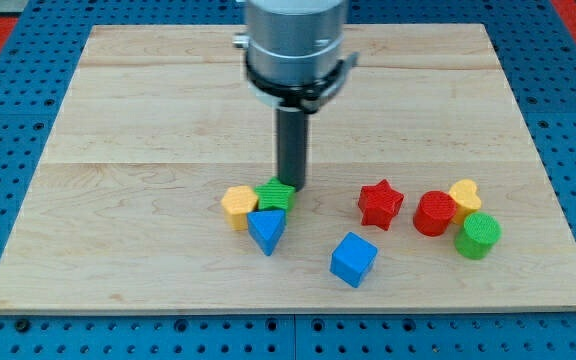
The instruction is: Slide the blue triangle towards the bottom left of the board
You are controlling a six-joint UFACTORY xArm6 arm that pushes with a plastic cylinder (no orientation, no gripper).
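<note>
The blue triangle lies on the wooden board, a little left of the middle near the view's bottom. It touches a green star just above it and a yellow hexagon at its upper left. My tip stands at the green star's upper right edge, above and right of the blue triangle. The rod rises to the arm's grey body at the view's top.
A blue cube lies to the right of the triangle. Further right are a red star, a red cylinder, a yellow heart and a green cylinder, clustered together.
</note>
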